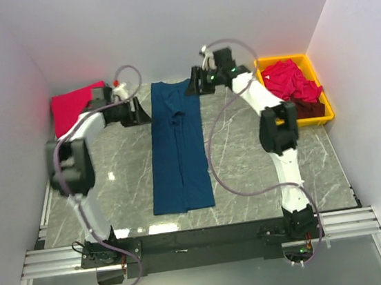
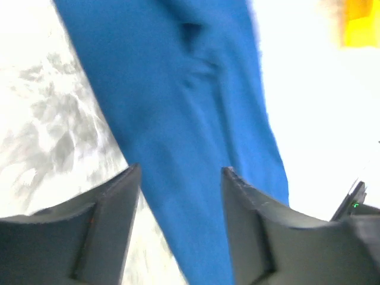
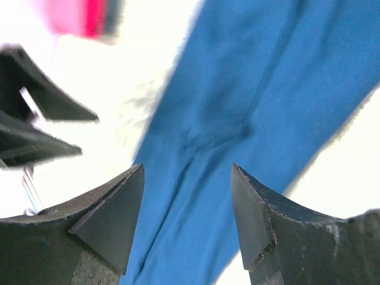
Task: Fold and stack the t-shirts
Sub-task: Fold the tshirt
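Grey marble table [image 1: 248,156], white walls around. At its far right, a yellow bin [image 1: 326,101] holds crumpled red-pink shirts [image 1: 291,80] and a maroon shirt [image 1: 309,108]. The navy t-shirt [image 1: 178,151] lies mid-table, folded into a long strip. Both arms reach to its far end, left gripper [image 1: 141,111] and right gripper [image 1: 194,84] spread, holding nothing.

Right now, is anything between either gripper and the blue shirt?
Nothing visible. The left gripper and right gripper both sit open at the far end of the blue shirt, only its cloth showing past their fingers.
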`<state>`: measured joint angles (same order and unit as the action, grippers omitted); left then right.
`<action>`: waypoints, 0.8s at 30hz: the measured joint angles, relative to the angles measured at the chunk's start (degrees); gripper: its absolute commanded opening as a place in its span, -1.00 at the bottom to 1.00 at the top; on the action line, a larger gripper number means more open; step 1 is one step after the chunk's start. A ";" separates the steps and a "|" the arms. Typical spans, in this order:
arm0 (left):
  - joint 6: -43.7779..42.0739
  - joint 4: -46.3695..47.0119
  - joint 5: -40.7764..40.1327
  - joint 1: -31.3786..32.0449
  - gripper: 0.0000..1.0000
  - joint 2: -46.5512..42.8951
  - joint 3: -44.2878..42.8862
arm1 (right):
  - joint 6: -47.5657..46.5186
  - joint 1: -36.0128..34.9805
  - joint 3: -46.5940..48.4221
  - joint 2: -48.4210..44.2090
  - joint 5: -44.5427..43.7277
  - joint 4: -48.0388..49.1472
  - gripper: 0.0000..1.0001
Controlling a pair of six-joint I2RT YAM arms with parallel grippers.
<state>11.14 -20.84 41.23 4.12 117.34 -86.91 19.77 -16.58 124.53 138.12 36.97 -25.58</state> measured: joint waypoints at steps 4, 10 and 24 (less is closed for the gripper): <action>-5.44 3.21 1.95 -3.04 0.49 -21.29 11.43 | -10.21 -0.37 -7.26 -17.53 0.02 -4.57 0.33; -23.96 2.19 7.30 -6.73 0.46 -48.98 24.46 | -26.51 -3.96 -27.87 -46.38 -2.14 -9.40 0.32; -84.91 -29.83 10.54 -3.08 0.75 -71.49 53.00 | -53.44 -28.37 -78.14 -77.09 -18.05 -10.84 0.28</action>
<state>-73.78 -50.68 51.77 1.04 45.84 -33.91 -33.67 -44.95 46.39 61.04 18.92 -36.42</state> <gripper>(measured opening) 0.891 0.652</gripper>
